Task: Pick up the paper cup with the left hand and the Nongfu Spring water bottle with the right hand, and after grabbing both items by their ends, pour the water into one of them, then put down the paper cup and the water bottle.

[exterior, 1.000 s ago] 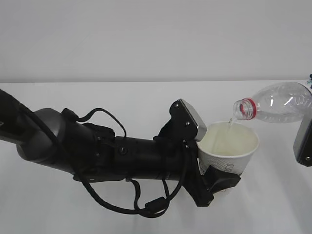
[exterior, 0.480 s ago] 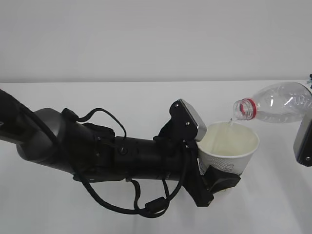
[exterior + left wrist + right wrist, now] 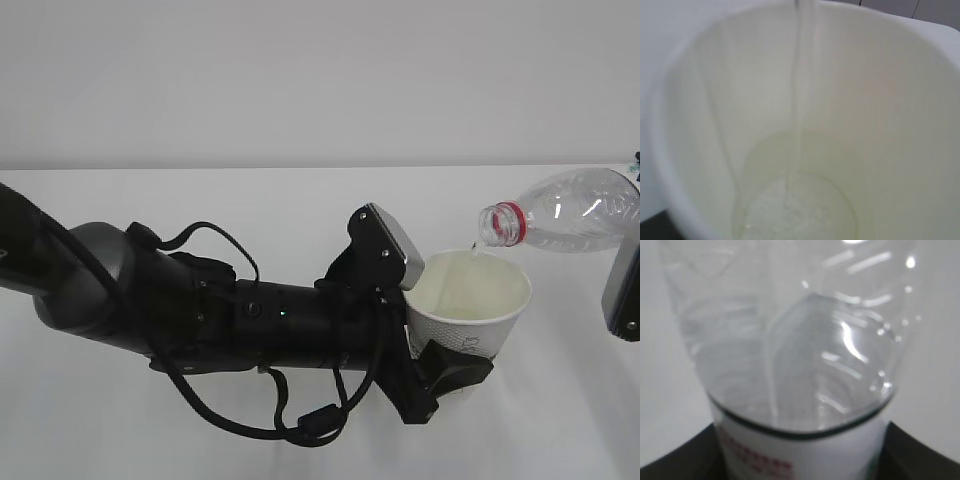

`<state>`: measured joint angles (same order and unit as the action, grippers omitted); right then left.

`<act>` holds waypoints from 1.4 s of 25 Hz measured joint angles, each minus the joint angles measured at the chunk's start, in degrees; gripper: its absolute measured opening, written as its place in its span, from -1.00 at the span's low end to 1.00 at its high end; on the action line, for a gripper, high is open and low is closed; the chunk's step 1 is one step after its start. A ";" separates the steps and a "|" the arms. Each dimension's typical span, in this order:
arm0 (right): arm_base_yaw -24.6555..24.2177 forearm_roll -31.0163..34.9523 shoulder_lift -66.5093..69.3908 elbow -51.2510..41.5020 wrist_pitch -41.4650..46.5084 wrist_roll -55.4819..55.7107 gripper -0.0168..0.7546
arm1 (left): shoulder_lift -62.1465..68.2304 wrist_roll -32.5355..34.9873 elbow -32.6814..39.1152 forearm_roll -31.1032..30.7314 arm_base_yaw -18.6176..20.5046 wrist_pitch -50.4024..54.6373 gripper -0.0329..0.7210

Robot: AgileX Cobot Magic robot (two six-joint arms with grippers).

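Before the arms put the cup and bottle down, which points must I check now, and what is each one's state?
1. Left gripper holds paper cup: ok.
2. Right gripper holds water bottle: ok.
3. Bottle mouth is above the cup opening: ok.
4. Water has stopped flowing: not ok, a thin stream falls into the cup.
5. Cup is not overfull: ok, water only covers the bottom.
6. Table spot under the cup is free: cannot tell.
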<state>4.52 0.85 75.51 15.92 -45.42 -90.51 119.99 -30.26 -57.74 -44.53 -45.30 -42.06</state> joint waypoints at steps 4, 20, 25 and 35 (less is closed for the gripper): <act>0.00 0.00 0.00 0.00 0.00 0.00 0.16 | 0.00 0.00 0.00 0.00 0.00 0.00 0.50; 0.00 0.00 0.00 0.00 0.00 -0.08 0.16 | 0.00 0.00 0.00 0.00 0.00 0.27 0.50; 0.00 0.00 0.00 0.00 -0.04 -0.23 0.16 | 0.00 0.00 0.00 0.00 0.00 0.27 0.49; 0.00 0.00 0.00 0.00 -0.04 -0.36 0.16 | 0.00 0.00 0.00 0.00 0.00 0.27 0.49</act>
<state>4.52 0.85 75.51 15.92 -45.46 -90.87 119.99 -30.26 -57.74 -44.53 -45.30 -41.79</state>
